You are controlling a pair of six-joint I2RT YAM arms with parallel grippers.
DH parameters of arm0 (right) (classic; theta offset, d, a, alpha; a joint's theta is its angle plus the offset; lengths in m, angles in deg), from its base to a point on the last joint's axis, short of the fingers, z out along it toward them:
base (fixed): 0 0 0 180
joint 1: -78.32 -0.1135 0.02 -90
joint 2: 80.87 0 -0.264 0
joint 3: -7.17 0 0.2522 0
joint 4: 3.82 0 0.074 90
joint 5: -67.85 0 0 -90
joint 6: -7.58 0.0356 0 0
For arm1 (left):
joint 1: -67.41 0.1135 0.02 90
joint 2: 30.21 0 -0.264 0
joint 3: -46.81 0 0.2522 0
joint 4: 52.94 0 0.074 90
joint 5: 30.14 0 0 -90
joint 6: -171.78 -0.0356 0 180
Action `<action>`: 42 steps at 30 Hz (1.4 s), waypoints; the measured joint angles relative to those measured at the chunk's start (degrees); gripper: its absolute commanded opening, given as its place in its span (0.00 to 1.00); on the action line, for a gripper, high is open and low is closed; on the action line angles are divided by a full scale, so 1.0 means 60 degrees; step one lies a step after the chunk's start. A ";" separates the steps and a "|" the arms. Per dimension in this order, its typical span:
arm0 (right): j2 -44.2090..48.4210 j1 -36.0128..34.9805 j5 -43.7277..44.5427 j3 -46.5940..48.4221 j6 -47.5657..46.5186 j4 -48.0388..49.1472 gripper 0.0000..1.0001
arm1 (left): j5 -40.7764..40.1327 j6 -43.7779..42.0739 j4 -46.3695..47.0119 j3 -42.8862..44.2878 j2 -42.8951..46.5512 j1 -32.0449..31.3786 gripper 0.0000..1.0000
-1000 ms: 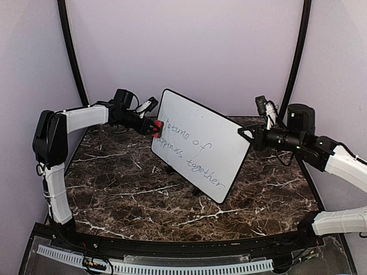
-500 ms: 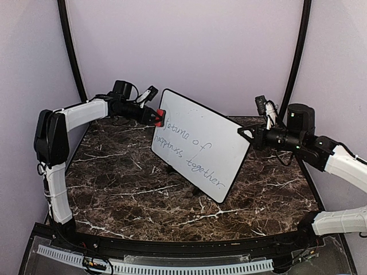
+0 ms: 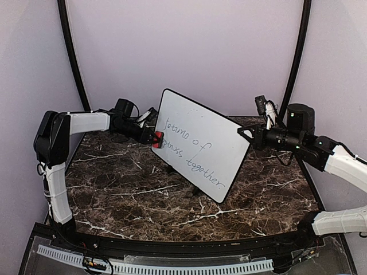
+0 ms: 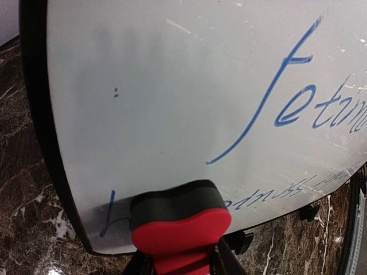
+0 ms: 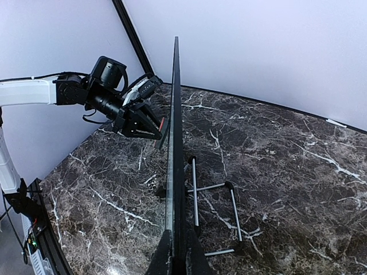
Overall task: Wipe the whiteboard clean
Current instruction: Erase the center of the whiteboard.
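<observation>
Top: whiteboard (image 3: pixel 200 143) tilted over marble worktop (image 3: pixel 114 183), blue writing on it. Right pincer (image 3: pixel 245 133) clamped on its right edge, left pincer (image 3: pixel 153 137) gripping red eraser (image 3: pixel 158 138) at its left edge. Left wrist: eraser's dark pad on the board's lower-left writing. Right wrist: board edge-on between closed fingers, metal rods (image 5: pixel 195 195) on worktop beside it.

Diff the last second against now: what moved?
The left tool, shut on the red eraser, swept up the whiteboard's left edge, then back down onto the start of the lower written line. Nothing grasped or released. The whiteboard and right tool, clamped on its right edge, stayed put.
</observation>
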 measured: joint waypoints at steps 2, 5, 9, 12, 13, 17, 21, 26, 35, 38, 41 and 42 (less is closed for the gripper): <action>-0.0004 0.0000 0.0000 0.0000 0.0000 0.0000 0.00 | 0.0004 0.0025 0.0015 0.0015 -0.0011 0.0000 0.28; -0.0004 0.0000 0.0007 0.0000 0.0007 -0.0004 0.00 | 0.0004 0.0149 0.0051 0.0109 -0.0015 0.0000 0.28; -0.0007 0.0000 0.0047 0.0000 0.0047 -0.0004 0.00 | 0.0004 0.0386 0.0342 0.0444 -0.0015 0.0000 0.28; -0.0022 0.0000 0.0080 0.0000 0.0087 0.0000 0.00 | 0.0011 0.0594 0.0761 0.0805 -0.0011 0.0000 0.28; -0.0029 0.0004 0.0080 0.0000 0.0098 0.0004 0.00 | 0.0011 0.0648 0.0852 0.0911 -0.0011 0.0000 0.28; -0.0033 0.0004 0.0080 0.0000 0.0106 0.0007 0.00 | -0.0051 0.0783 0.1326 0.1202 0.0022 -0.0004 0.28; -0.0036 0.0000 0.0080 0.0000 0.0109 0.0007 0.00 | -0.0171 0.0831 0.1453 0.1155 0.0044 -0.0029 0.28; -0.0058 0.0000 0.0073 0.0000 0.0106 0.0036 0.00 | -0.0109 0.1126 0.2113 0.0211 0.0208 -0.0036 0.28; -0.0062 0.0000 0.0076 0.0000 0.0117 0.0044 0.00 | 0.0055 0.1628 0.2484 -0.1049 0.0222 -0.0036 0.28; -0.0062 0.0004 0.0080 0.0000 0.0120 0.0040 0.00 | 0.0026 0.1676 0.2455 -0.0987 0.0222 -0.0073 0.28; -0.0055 0.0004 0.0120 0.0000 0.0142 0.0040 0.00 | -0.0113 0.1657 0.2310 -0.0641 0.0222 -0.0211 0.28; -0.0051 0.0000 0.0138 0.0000 0.0142 0.0040 0.00 | -0.0135 0.1654 0.2310 -0.0492 0.0222 -0.0280 0.28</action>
